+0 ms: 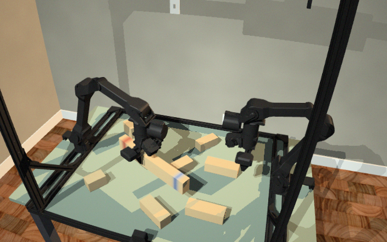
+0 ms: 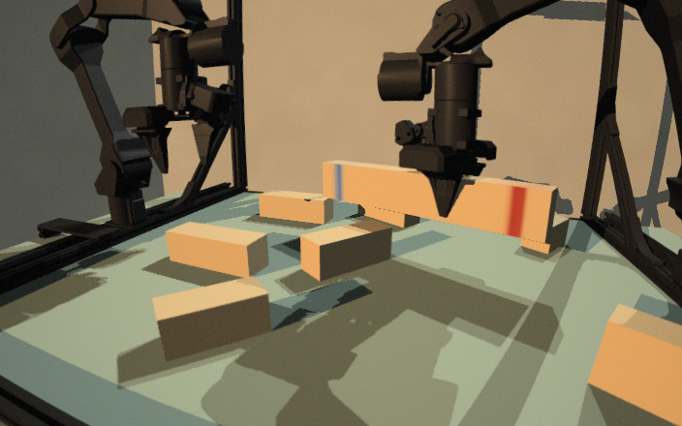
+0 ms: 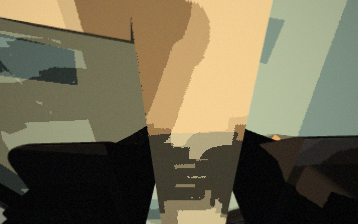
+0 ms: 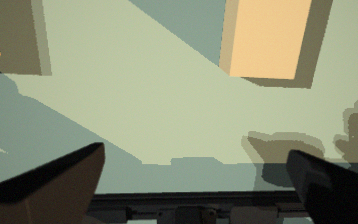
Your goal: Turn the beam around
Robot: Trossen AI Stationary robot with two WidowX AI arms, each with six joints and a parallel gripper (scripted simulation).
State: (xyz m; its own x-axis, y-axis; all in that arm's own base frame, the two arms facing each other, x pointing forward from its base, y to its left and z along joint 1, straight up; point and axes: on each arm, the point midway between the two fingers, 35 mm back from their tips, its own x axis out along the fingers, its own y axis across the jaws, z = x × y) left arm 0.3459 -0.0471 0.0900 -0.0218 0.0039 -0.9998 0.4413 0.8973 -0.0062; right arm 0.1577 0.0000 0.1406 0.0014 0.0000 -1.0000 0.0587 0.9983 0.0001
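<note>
The long beam [image 1: 162,171] [image 2: 382,185] [image 3: 225,65] has a blue band near one end and a red band near the other. My left gripper [image 1: 139,159] [image 3: 187,121] is shut on it between the bands and holds it level above the table. In the top view its blue end points to the lower right and its red end to the upper left. My right gripper [image 1: 243,168] [image 2: 183,167] [image 4: 196,154] is open and empty, above the table on its own side. Several plain blocks stand about; which two are the bearers I cannot tell.
One block [image 1: 183,161] [image 2: 352,256] stands close beside the beam. Others are a block [image 1: 222,168] [image 2: 205,251] [image 4: 270,40] near my right gripper, front blocks [image 1: 155,210] [image 1: 204,212], a left block [image 1: 95,179], and back blocks [image 1: 205,142] [image 1: 128,127]. Black frame rails edge the table.
</note>
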